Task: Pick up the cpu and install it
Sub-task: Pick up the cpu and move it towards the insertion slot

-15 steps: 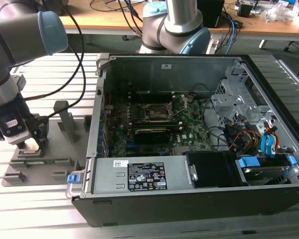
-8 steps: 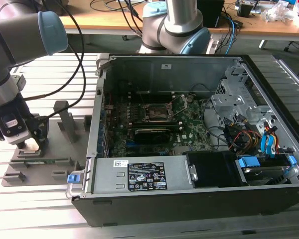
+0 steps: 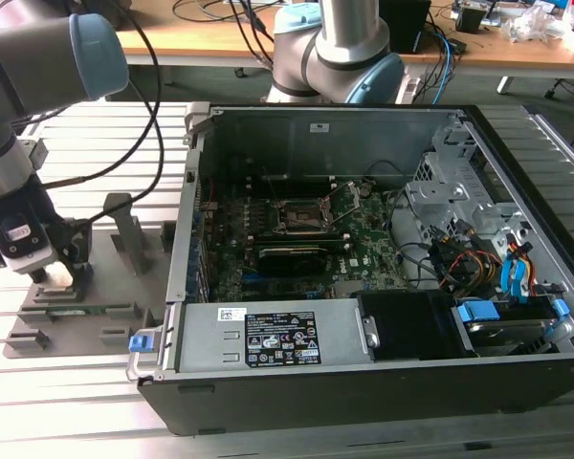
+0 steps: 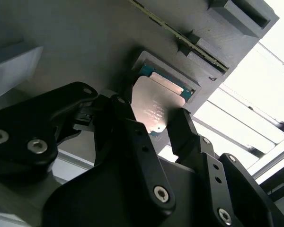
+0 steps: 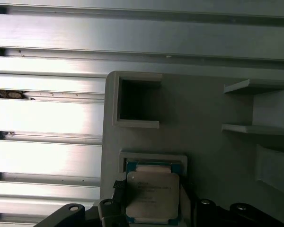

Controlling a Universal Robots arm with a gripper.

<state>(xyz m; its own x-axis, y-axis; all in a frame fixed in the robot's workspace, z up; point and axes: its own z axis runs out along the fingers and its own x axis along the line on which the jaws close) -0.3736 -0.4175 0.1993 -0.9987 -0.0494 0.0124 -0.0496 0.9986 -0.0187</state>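
Note:
The cpu is a small silvery square chip with a green rim, lying in a shallow recess of the grey fixture plate. In both wrist views my gripper has one black finger beside each of two opposite edges of the chip, open around it. The first wrist view shows the cpu at recess level, with the gripper around it. In the exterior view the gripper is low over the fixture plate at the exterior view's left, well away from the open black socket on the motherboard.
The open computer case takes up the middle and right of the exterior view, with a power supply, drive cage and cables inside. Upright grey holders rise from the fixture plate. A second arm's base stands behind the case.

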